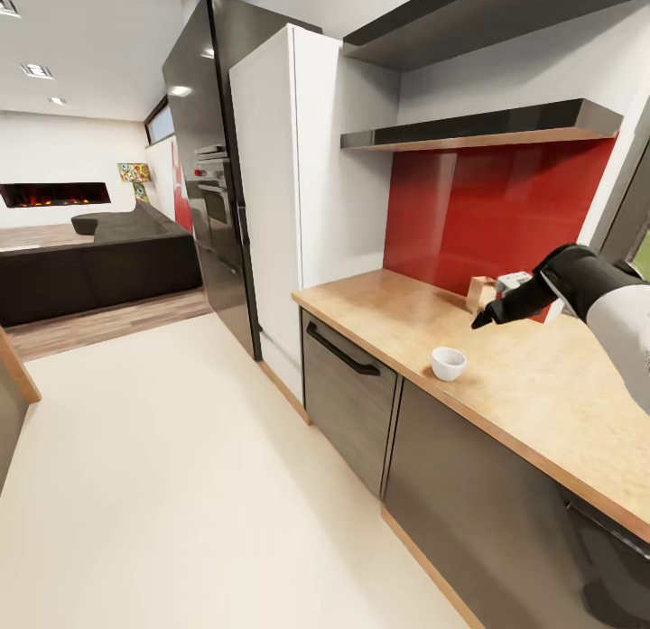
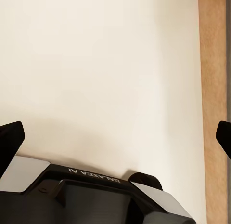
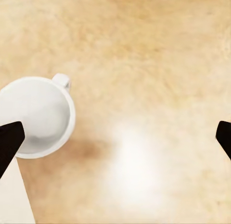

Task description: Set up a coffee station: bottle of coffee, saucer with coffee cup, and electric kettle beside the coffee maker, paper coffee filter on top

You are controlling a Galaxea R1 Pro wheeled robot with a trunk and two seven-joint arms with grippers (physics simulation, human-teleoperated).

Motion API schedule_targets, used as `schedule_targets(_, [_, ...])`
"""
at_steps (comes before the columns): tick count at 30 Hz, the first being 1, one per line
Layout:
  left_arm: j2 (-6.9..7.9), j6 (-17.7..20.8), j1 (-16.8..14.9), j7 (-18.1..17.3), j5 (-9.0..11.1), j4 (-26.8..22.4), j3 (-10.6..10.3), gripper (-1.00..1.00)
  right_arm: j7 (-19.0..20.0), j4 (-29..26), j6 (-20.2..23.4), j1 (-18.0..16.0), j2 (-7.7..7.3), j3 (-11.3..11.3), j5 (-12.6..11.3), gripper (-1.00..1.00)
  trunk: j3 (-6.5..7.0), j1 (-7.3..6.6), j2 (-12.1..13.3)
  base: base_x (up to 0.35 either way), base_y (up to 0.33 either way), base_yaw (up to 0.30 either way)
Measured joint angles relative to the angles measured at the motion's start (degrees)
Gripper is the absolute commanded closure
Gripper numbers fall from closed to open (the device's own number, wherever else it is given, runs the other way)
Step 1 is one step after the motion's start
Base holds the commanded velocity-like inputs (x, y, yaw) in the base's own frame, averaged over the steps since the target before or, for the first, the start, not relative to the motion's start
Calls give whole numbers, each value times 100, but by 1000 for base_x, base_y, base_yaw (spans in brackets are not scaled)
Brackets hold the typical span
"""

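Head view: the cup [image 1: 449, 363] stands upright on the counter [image 1: 542, 385] near its front edge, with nothing in it. The right gripper [image 1: 481, 320] hangs above the counter, beyond the cup toward the red backsplash [image 1: 487, 223] and close to it; a small tan block [image 1: 479, 293] lies just behind the gripper.

Left wrist view: the left gripper [image 2: 115, 137] points at pale floor [image 2: 96, 65], fingers spread wide, holding nothing, far from the cup.

Right wrist view: the right gripper's fingers [image 3: 9, 139] are spread wide and empty. The cup sits off-centre, under one fingertip, its handle [image 3: 61, 81] pointing away from it. The right arm is nearer; it must shift sideways toward the cup.
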Motion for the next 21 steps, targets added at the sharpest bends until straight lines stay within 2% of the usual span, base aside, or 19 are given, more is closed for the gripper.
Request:
schedule_targets(6, [0, 0, 0, 0, 0, 2, 0, -100, 6, 48, -311, 110, 0, -4, 14, -100, 0, 0, 0, 0, 0, 0])
schedule_targets(21, [0, 0, 0, 0, 0, 3, 0, -100, 5, 50, -330, 113, 8, -6, 8, -100, 0, 0, 0, 77, 0, 0])
